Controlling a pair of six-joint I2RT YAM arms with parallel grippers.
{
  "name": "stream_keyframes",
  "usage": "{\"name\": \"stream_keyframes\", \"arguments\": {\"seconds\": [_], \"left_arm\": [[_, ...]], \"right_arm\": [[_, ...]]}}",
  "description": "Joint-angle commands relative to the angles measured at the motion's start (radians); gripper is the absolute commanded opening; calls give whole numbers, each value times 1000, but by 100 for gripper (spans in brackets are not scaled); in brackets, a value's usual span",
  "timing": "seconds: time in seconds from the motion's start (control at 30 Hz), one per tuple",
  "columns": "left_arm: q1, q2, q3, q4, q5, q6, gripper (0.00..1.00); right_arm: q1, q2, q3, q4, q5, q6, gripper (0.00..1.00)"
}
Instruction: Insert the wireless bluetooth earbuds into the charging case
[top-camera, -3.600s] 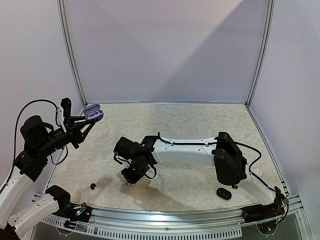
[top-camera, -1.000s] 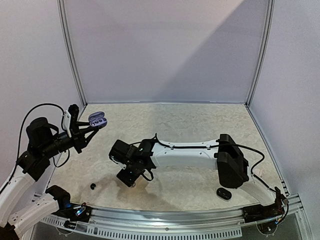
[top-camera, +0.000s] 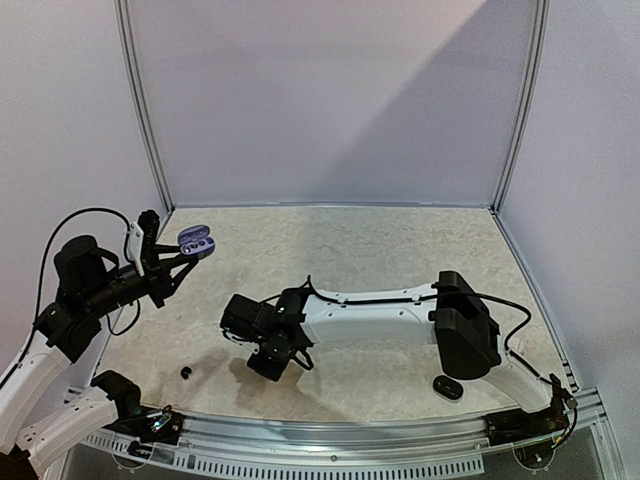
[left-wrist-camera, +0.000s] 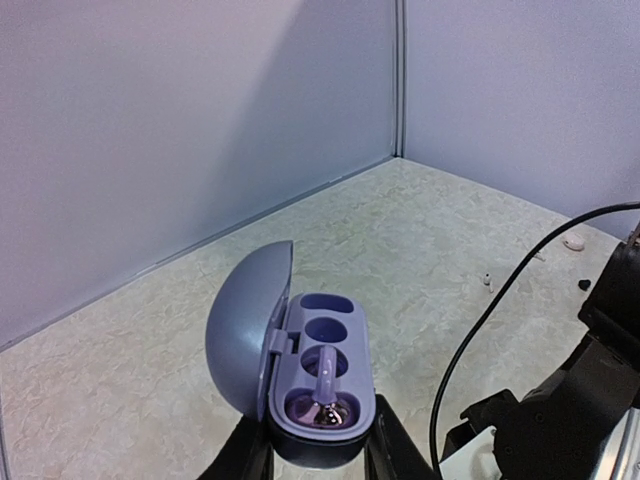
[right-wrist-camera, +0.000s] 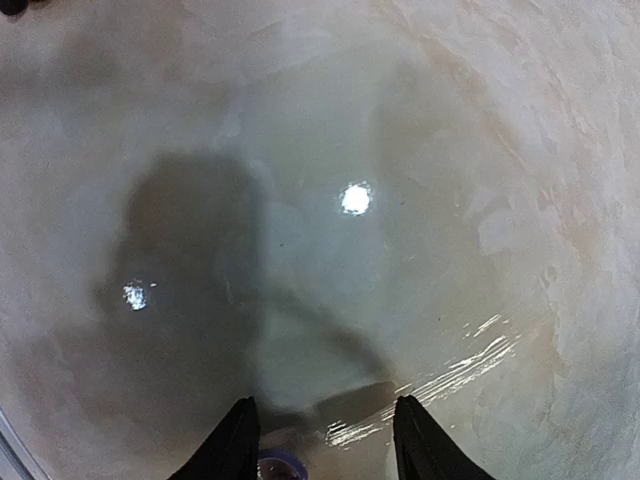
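R cam: small purple thing (right-wrist-camera: 280, 466) cut off at bottom edge, I can't tell what. L cam: whole case (left-wrist-camera: 318, 395) in frame; far specks (left-wrist-camera: 573, 242) too tiny.

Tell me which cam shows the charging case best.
Left wrist. The charging case fills mid-frame, lid open, sockets visible inside. Top external shows it only as a small purple shape in the left gripper. Right wrist shows none of it, only tabletop, gripper fingers and a small purple thing.

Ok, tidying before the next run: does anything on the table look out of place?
Yes: one black earbud lies loose on the table near its front-left edge, far from the open charging case, which the left gripper holds in the air. A dark oval object also sits by the base of the right arm.
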Motion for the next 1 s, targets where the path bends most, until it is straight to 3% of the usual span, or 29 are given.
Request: {"name": "stream_keyframes", "arguments": {"seconds": [0.0, 0.4, 0.97], "left_arm": [[10, -3, -12, 1, -2, 19, 0], [10, -7, -13, -6, 3, 19, 0], [11, -4, -12, -10, 8, 27, 0]], "right_arm": [[3, -47, -33, 20, -84, -5, 42], [-43, -95, -129, 25, -239, 124, 29], [-46, -129, -131, -66, -282, 129, 25]]}}
